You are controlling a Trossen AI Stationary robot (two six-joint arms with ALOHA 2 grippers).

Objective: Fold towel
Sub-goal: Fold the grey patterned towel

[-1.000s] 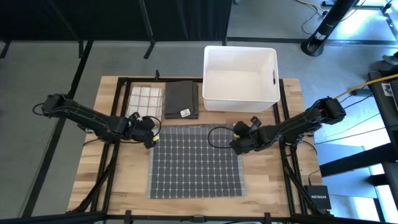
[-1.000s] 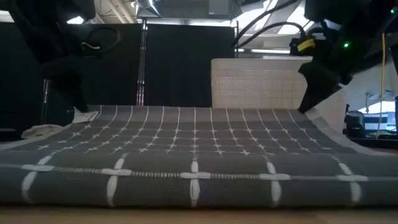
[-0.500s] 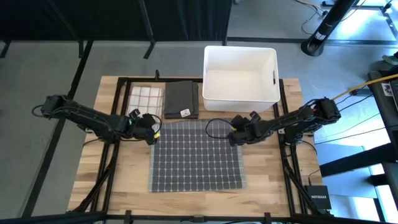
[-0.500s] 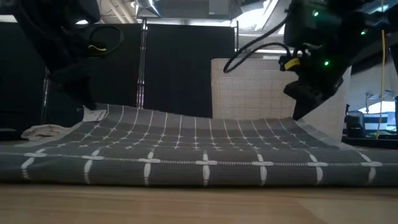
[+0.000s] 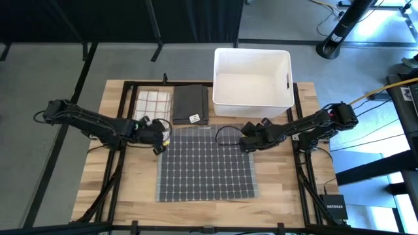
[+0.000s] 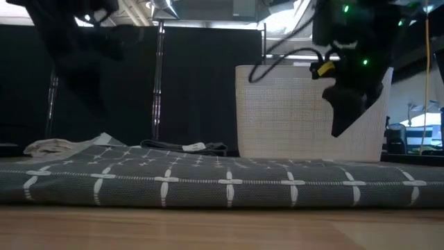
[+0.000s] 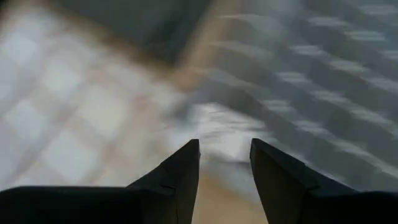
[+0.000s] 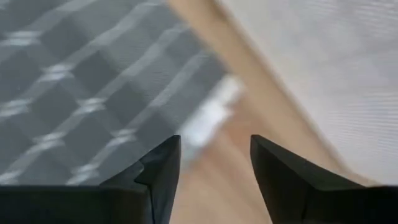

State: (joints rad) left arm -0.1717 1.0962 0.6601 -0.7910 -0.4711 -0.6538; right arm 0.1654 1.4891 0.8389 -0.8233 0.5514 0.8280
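High view: grey checked towel (image 5: pixel 206 163) is seen lying flat and spread on the wooden surface (image 5: pixel 130 189), in front of the white bin (image 5: pixel 252 78). Left hand (image 5: pixel 159 138) is positioned at the towel's far left corner, right hand (image 5: pixel 246 140) at the far right corner; in both wrist views the fingers are seen spread, with nothing pinched between them. A folded checked cloth (image 5: pixel 151 104) and a dark folded cloth (image 5: pixel 191 103) are noted beside the bin. Judged step: towel laid out, fold not yet begun. For a clean fold, both far corners should be pinched together, lifted evenly and carried toward the near edge, so that edges are matched and no skew is introduced.
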